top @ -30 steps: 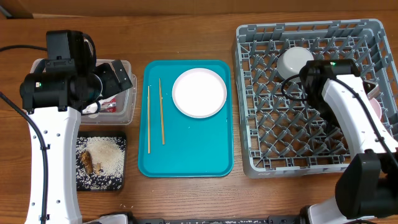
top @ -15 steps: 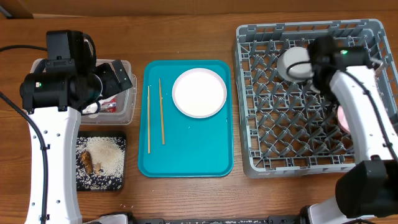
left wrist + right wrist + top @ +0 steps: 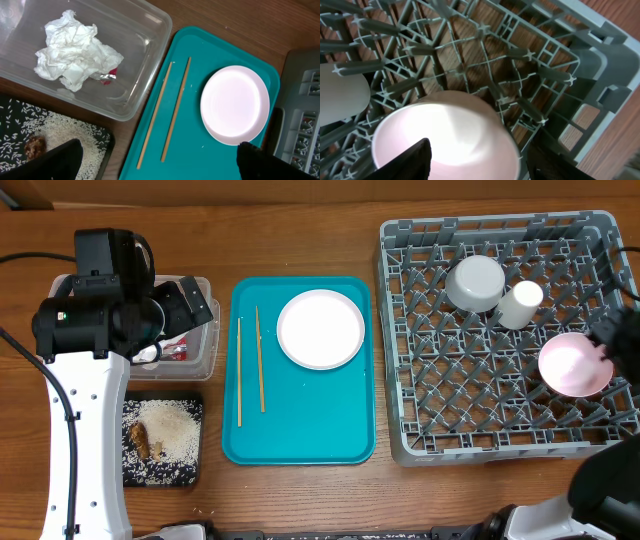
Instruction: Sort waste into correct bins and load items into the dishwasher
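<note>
My left gripper (image 3: 160, 147) hangs open over the right side of the clear tub (image 3: 145, 60), empty. The tub holds the crumpled napkin (image 3: 75, 50) and the red wrapper (image 3: 107, 75). Rice (image 3: 168, 425) and a brown scrap (image 3: 140, 440) lie on the black tray (image 3: 190, 472). The plate (image 3: 320, 329) and two chopsticks (image 3: 260, 360) lie on the teal tray. My right gripper (image 3: 480, 146) is open just above a bowl (image 3: 445, 135) that sits in the grey rack (image 3: 470, 390). Another bowl (image 3: 476, 283), upside down, and a cup (image 3: 520, 305) sit at the rack's back.
The teal tray (image 3: 300, 430) lies between the tub and the rack. The rack's upright pegs (image 3: 420, 50) surround the bowl on all sides. Only a dark part of my right arm (image 3: 617, 335) shows at the overhead view's right edge.
My right arm has swung from the rack's back to the right edge, uncovering the cup and the near bowl, and its jaws have spread wider. The left arm has not moved.
</note>
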`<control>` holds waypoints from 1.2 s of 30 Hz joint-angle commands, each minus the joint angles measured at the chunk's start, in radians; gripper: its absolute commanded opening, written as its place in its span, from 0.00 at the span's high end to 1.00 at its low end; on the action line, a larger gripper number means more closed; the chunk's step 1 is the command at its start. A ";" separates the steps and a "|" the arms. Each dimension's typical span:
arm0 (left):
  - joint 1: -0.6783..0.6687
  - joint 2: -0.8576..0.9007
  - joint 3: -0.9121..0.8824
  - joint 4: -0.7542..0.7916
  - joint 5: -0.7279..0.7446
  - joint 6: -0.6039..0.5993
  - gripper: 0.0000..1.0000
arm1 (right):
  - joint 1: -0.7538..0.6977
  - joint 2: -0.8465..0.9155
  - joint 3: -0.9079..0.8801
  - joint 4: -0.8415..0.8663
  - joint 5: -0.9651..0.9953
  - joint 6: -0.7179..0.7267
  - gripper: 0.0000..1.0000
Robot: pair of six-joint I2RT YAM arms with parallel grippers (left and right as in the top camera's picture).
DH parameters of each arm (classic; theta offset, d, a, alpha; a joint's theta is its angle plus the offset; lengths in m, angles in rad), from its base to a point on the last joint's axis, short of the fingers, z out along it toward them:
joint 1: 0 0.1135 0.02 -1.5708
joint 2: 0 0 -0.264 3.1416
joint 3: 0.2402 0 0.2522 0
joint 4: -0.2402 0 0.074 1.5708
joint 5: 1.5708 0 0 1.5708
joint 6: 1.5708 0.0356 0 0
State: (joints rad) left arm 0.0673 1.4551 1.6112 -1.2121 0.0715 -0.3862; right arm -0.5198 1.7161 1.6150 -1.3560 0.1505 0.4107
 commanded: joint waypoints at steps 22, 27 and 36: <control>-0.002 -0.002 0.014 0.001 -0.001 -0.006 0.00 | -0.082 -0.002 -0.040 -0.067 -0.066 -0.039 0.59; -0.002 -0.002 0.014 0.001 -0.001 -0.006 0.00 | -0.082 -0.002 -0.045 -0.074 -0.065 -0.039 0.59; -0.002 -0.002 0.014 0.001 -0.001 -0.006 0.00 | -0.082 -0.002 -0.046 -0.093 -0.065 -0.020 0.61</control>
State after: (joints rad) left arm 0.0673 1.4551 1.6112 -1.2121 0.0715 -0.3862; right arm -0.5961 1.7161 1.5757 -1.4467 0.0685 0.3779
